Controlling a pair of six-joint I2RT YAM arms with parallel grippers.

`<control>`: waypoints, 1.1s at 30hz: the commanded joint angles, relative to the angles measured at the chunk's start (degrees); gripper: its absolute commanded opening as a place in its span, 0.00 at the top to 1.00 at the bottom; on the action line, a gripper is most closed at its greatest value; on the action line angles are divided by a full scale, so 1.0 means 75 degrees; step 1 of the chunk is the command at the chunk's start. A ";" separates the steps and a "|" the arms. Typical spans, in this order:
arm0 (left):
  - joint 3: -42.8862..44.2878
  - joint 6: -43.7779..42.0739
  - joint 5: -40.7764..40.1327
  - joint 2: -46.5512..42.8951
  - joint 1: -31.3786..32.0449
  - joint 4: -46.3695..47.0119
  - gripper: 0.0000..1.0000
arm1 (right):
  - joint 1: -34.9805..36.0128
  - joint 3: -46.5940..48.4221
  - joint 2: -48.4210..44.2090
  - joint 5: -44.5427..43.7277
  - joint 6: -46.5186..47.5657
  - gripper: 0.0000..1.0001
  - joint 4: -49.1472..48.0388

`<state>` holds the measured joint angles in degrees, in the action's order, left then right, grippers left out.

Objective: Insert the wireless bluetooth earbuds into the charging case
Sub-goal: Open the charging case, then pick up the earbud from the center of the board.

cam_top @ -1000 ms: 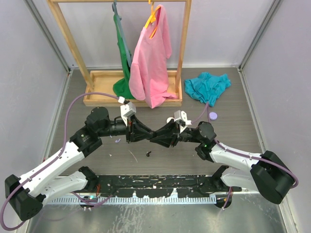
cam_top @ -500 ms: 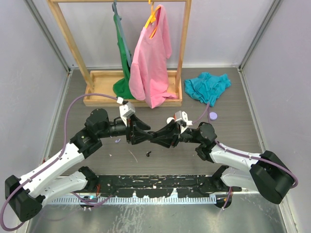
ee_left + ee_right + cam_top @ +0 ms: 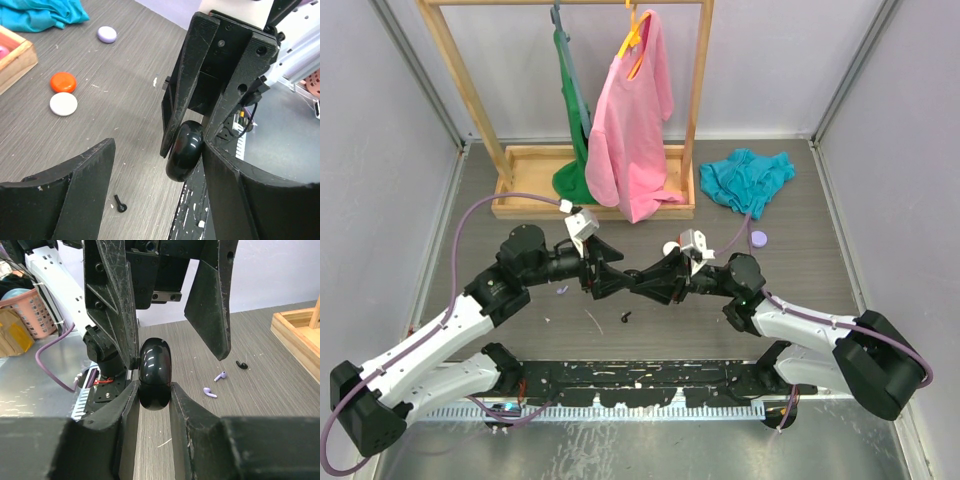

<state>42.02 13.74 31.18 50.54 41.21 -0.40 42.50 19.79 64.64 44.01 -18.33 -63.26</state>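
Glossy smooth plastic case (image 3: 154, 372); matt wood-grain table (image 3: 125, 75).

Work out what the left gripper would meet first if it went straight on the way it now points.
Probably the black charging case, held by the right gripper directly ahead.

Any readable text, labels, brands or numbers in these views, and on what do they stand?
No text can be read in any view.
The black charging case, clamped in the right gripper, shows only glossy reflections.
The orange puck, white puck and lilac puck show blank tops.
The hanging pink shirt carries no visible print.
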 commanded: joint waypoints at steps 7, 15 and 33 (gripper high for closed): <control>0.0297 0.0231 -0.1691 -0.0447 -0.0028 -0.0103 0.28 | -0.0012 0.0020 0.0020 0.0054 0.0248 0.99 -0.0278; 0.0585 0.0377 -0.2191 -0.0417 -0.0030 -0.0491 0.26 | -0.0007 0.0039 0.0132 0.0084 0.0280 0.99 -0.0262; 0.0450 0.2145 -0.3416 0.0107 0.0226 -0.2690 0.27 | -0.0010 -0.0710 -0.0510 -0.3404 0.1316 0.98 0.1428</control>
<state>46.06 23.70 8.82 49.80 41.34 -16.40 42.28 15.18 63.13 26.94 -10.66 -51.77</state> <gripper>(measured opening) 0.739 0.329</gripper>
